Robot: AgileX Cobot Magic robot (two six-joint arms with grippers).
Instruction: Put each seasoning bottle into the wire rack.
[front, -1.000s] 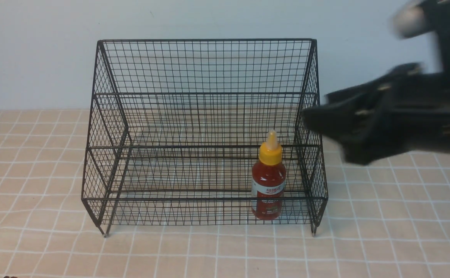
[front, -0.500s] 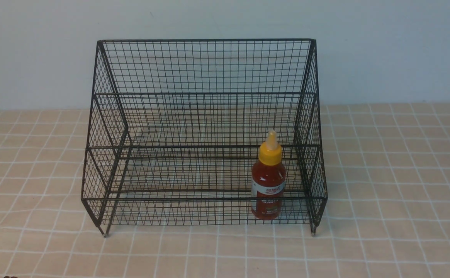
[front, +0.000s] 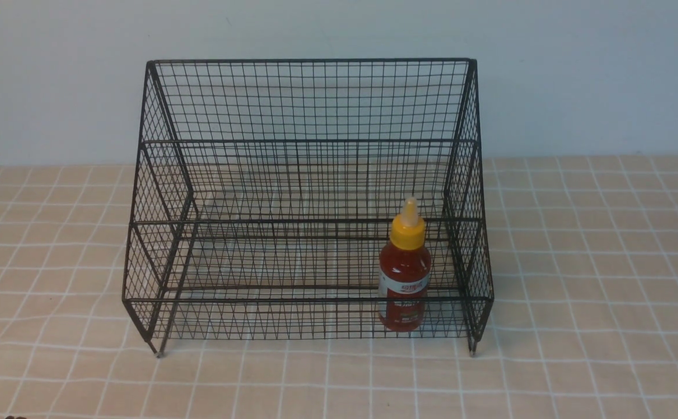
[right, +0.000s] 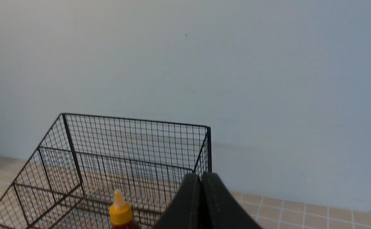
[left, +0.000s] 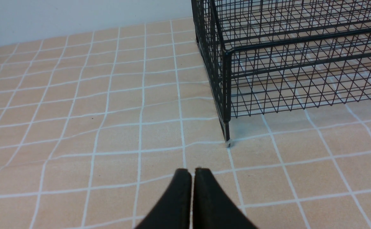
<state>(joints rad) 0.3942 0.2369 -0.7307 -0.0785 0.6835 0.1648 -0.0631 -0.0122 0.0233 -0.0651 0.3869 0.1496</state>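
The seasoning bottle (front: 404, 273), red sauce with a yellow nozzle cap, stands upright on the lowest tier at the right end of the black wire rack (front: 309, 105). Its cap also shows in the right wrist view (right: 120, 211). No arm shows in the front view. My left gripper (left: 191, 171) is shut and empty, low over the cloth near the rack's front left foot (left: 227, 140). My right gripper (right: 201, 176) is shut and empty, held to the right of the rack (right: 134, 149), apart from the bottle.
A peach tablecloth with a white grid (front: 595, 279) covers the table. A pale wall (front: 577, 75) stands close behind the rack.
The right arm, which was beside the rack's right side one second ago, has pulled out of the front view. The bottle and rack have not moved.
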